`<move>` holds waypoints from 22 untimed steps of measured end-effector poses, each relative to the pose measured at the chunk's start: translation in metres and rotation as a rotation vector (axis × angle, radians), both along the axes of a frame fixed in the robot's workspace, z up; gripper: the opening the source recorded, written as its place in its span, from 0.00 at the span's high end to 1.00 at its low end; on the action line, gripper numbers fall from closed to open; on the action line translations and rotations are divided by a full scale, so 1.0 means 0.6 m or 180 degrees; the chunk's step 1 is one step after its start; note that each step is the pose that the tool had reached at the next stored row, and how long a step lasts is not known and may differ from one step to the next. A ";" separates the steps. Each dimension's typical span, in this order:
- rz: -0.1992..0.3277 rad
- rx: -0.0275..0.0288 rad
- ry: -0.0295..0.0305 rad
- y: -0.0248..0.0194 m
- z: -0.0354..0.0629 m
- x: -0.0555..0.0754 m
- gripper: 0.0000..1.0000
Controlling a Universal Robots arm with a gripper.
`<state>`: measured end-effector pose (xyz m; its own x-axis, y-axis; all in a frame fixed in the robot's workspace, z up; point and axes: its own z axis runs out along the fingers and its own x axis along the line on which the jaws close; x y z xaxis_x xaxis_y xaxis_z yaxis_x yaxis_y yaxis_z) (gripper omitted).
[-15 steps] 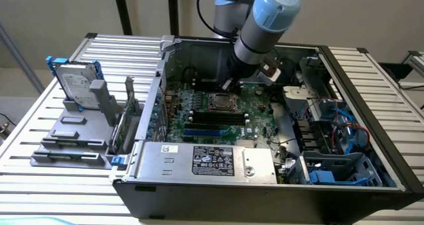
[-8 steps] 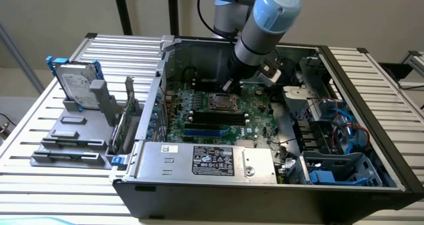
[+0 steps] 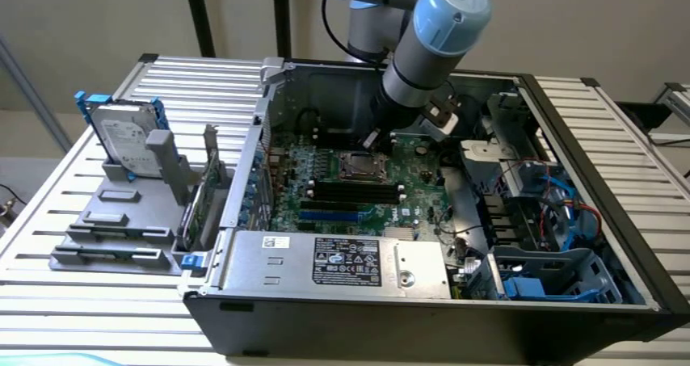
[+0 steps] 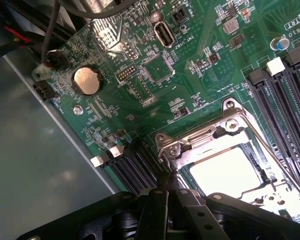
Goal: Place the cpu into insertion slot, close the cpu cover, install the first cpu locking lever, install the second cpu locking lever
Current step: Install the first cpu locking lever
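Wrist view, one cpu [image 4: 225, 172] under one cpu cover [image 4: 210, 145], one closed gripper [image 4: 172, 200]

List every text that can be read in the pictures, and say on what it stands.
"INT USB2": upside down on the green motherboard, beside the silvery USB port.
Print at that board's edge: cut off, unreadable.
White label on the grey metal power supply box: too small to read.

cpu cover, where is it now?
The cpu cover lies shut over the socket on the green motherboard, beside the memory slots, by the gripper.
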<state>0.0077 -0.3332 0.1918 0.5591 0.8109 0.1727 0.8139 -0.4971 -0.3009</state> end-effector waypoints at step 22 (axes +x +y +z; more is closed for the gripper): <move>0.0027 0.0176 0.0003 -0.0124 0.000 0.001 0.89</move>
<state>0.0083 -0.3406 0.1920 0.5524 0.8048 0.2169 0.8177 -0.4728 -0.3283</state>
